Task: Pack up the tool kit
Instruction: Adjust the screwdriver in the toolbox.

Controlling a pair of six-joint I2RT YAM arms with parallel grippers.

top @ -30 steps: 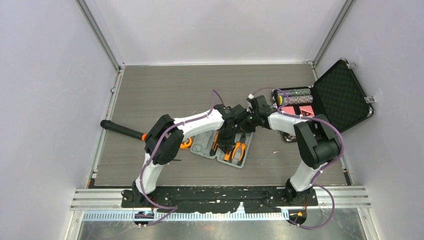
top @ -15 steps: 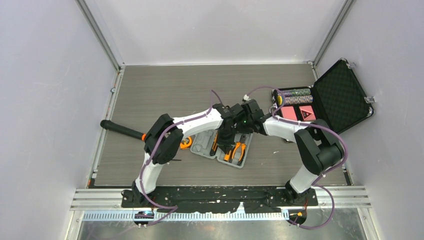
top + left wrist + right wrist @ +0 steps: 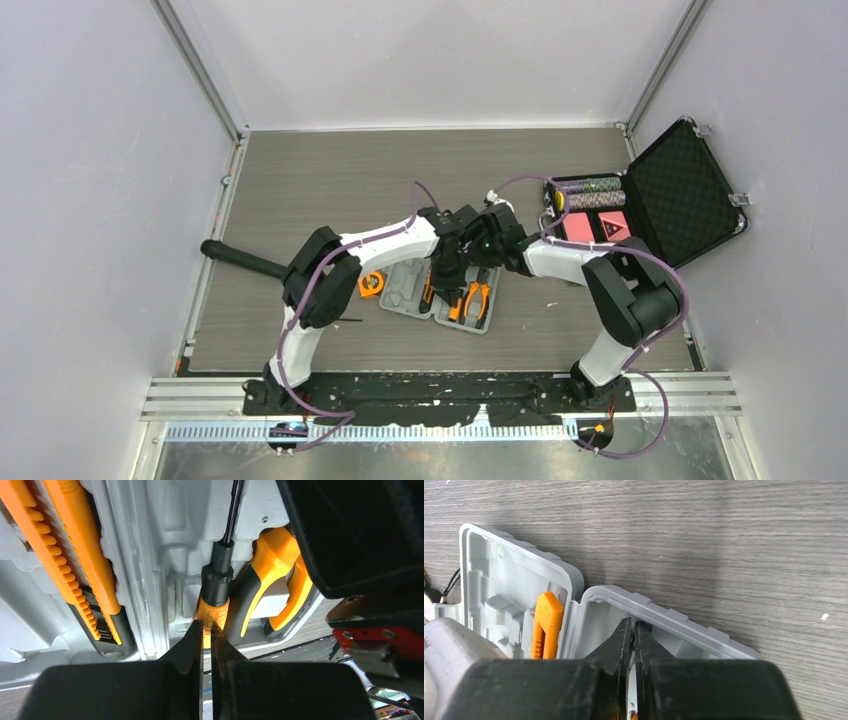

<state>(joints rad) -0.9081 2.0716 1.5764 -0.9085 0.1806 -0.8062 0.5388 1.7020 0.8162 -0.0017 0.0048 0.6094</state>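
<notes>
Left claw (image 3: 206, 630), nearly closed, against screwdriver handle (image 3: 215, 587)

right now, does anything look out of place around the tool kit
Yes: the orange tape measure lies on the table left of the open grey case, not in a slot; a long black handle lies far left.

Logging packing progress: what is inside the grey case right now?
The grey case holds an orange knife, a screwdriver and pliers in moulded slots; the arms cover other slots.
</notes>
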